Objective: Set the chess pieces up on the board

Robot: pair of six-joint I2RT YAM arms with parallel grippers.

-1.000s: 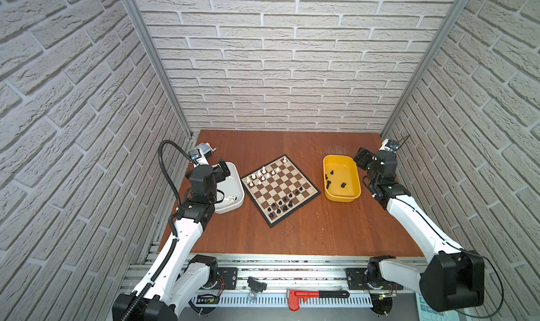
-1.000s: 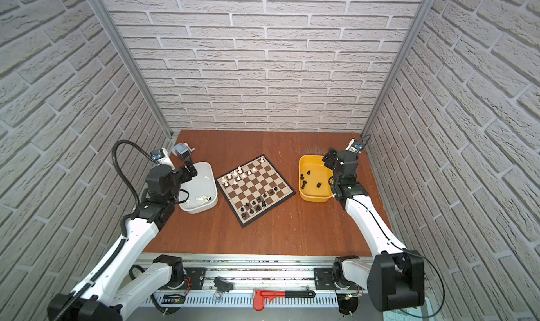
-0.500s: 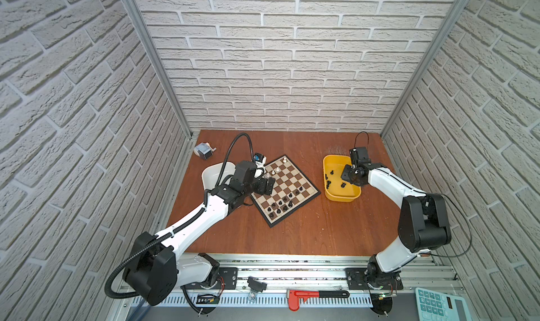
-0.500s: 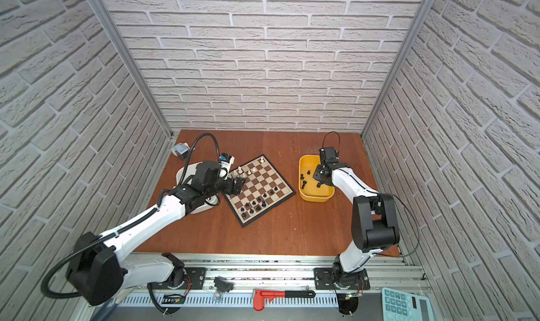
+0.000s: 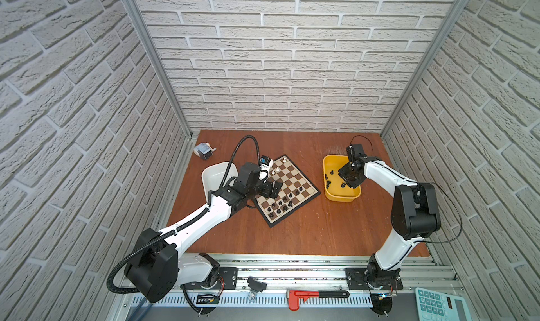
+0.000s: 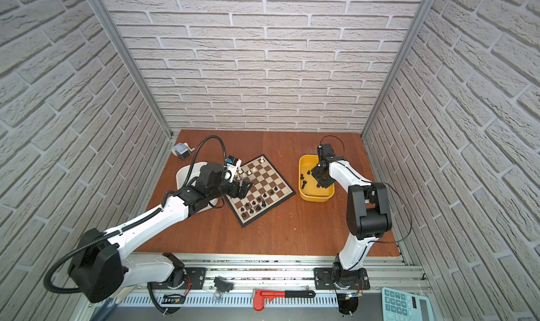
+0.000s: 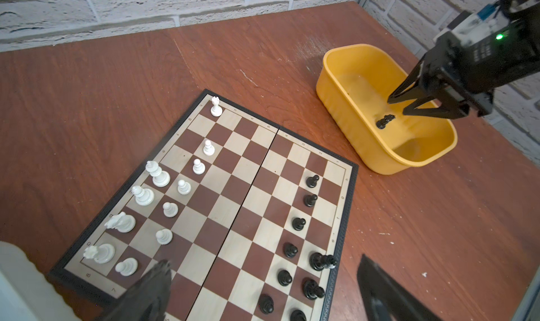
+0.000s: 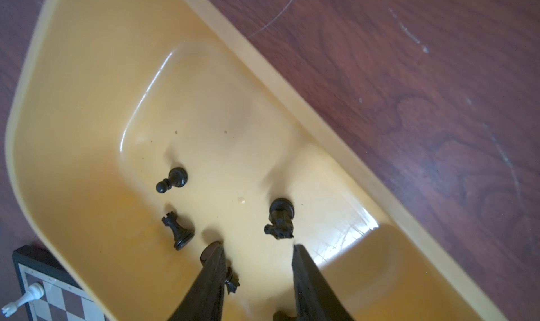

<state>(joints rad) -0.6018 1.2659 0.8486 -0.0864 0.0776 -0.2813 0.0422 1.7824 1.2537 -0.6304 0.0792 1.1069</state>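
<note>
The board point(image 5: 295, 178) point(image 6: 267, 176) lies mid-table, with white chess pieces point(image 7: 157, 175) along one side and black ones point(image 7: 312, 181) along the opposite side. My left gripper point(image 5: 273, 188) point(image 7: 263, 281) hovers open over the board's near-left corner with nothing in it. My right gripper point(image 5: 349, 178) point(image 8: 255, 248) is down inside the yellow tub point(image 8: 87, 71), jaws apart and nothing between them. A black pawn point(image 8: 172, 180), rook point(image 8: 178, 230) and knight point(image 8: 280, 217) lie on the tub floor just beyond its tips. Another black piece point(image 8: 232, 283) lies partly under one finger.
A white tub point(image 5: 214, 173) point(image 6: 187, 173) stands left of the board, partly under my left arm. A small grey device point(image 5: 203, 151) sits at the back left corner. Brick walls close in three sides. A red tool point(image 5: 315, 296) and a calculator point(image 5: 438, 305) lie in front of the table.
My left arm swung from over the white tub out to the board. My right gripper dropped into the yellow tub and its jaws narrowed. Over the last half second my left gripper moved a little further right over the board, and my right one shifted and turned in the tub.
</note>
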